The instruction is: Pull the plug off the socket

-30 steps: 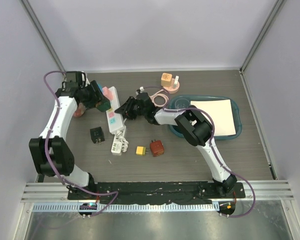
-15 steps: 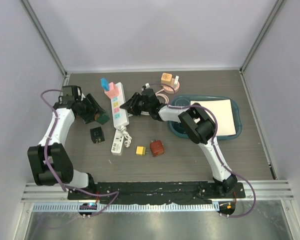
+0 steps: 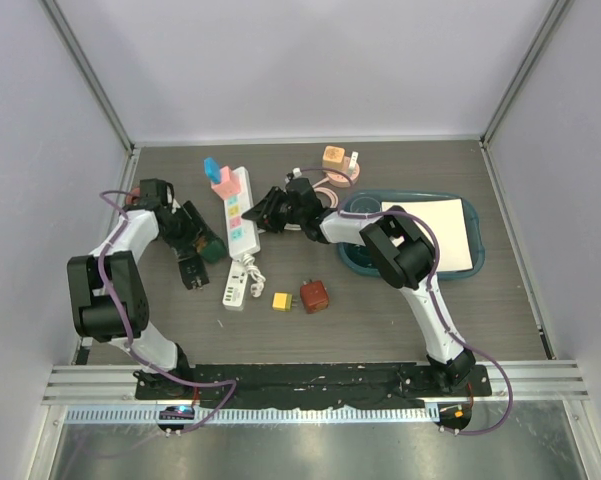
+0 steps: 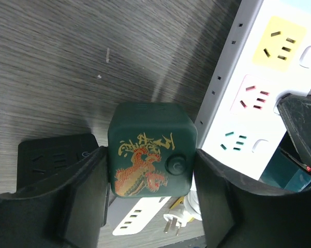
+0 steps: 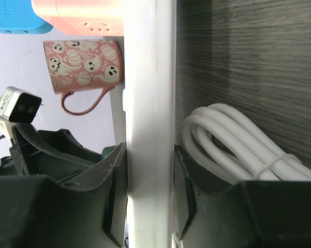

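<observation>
A dark green cube plug with a gold and red dragon print sits between the fingers of my left gripper, which is opening around it. It hangs over the table just left of the white power strip, apart from the strip's sockets. My right gripper is shut on the strip's long edge. A pink plug and a blue plug stand in the strip's far end.
Near my left gripper lie a black adapter and a small white strip beside the power strip's coiled cable. A yellow plug and a red-brown cube lie nearer. A blue tray holds white paper. A pink ghost mug stands to the left of the strip.
The green plug moved nearer and lower with my left gripper. My right gripper carried the strip a little to the right and has held still since.
</observation>
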Robot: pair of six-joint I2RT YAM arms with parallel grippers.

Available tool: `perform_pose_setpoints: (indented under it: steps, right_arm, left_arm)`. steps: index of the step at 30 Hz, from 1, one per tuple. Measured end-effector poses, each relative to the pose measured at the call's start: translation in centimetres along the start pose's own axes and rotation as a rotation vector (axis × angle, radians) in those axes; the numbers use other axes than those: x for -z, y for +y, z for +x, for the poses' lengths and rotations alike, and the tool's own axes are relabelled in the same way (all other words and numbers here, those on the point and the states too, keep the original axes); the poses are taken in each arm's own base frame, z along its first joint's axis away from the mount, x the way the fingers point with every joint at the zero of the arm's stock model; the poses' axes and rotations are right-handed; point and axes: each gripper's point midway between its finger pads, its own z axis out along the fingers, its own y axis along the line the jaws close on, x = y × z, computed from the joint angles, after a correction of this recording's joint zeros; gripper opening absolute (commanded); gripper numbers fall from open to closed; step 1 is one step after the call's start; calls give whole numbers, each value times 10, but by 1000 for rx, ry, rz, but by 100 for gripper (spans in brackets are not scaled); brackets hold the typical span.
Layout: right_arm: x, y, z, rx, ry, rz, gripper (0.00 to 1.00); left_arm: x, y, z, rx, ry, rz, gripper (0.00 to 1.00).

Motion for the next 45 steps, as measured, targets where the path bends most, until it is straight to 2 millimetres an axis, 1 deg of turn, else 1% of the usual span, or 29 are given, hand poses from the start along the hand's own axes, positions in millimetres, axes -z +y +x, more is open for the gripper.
perform_pose_setpoints:
  steps: [2, 4, 5, 6, 8, 10, 15, 18, 19, 22, 25, 27, 30, 34, 39, 42, 43, 45]
  right_arm:
    - [1, -1, 1, 0, 4, -3, 1]
    - [1, 0, 2, 0, 7, -9, 1]
    - [2, 0, 3, 1, 10, -12, 1]
    - [2, 0, 4, 0, 14, -14, 1]
    - [3, 0, 6, 1, 21, -20, 1]
    - [3, 1, 7, 2, 26, -22, 1]
    - [4, 1, 10, 12, 47, -26, 1]
    - [5, 1, 12, 23, 55, -29, 1]
    - [5, 2, 13, 25, 59, -31, 1]
    - [6, 4, 15, 40, 67, -34, 1]
    - [7, 5, 16, 51, 75, -41, 1]
    - [7, 5, 19, 53, 85, -45, 1]
    - [8, 4, 22, 59, 99, -51, 1]
    - [14, 5, 27, 71, 111, -52, 1]
    - [21, 6, 32, 109, 121, -47, 1]
    - [23, 6, 35, 116, 126, -46, 1]
    - [24, 5, 36, 120, 126, -45, 1]
    - [25, 6, 37, 128, 127, -48, 1]
  left_arm:
    - [1, 2, -1, -3, -5, -13, 79]
    - [2, 4, -1, -3, -8, -25, 83]
    - [4, 4, -1, -3, -12, -30, 87]
    - [7, 4, -2, -3, -15, -34, 97]
    - [14, 0, -4, -10, -29, -31, 100]
    - [26, -8, -11, -21, -59, -17, 100]
    - [58, -35, -36, -73, -164, 38, 100]
    - [76, -46, -45, -101, -221, 64, 93]
    - [80, -49, -47, -106, -233, 71, 91]
    - [92, -62, -58, -124, -269, 95, 89]
    - [98, -76, -75, -138, -296, 111, 85]
    - [96, -84, -86, -144, -305, 118, 83]
    - [83, -88, -96, -161, -292, 108, 81]
    - [63, -81, -100, -160, -259, 64, 76]
    - [47, -75, -99, -165, -224, 45, 72]
    - [38, -77, -100, -171, -201, 49, 60]
    - [35, -77, -101, -174, -198, 49, 52]
    - [32, -81, -101, -186, -189, 54, 42]
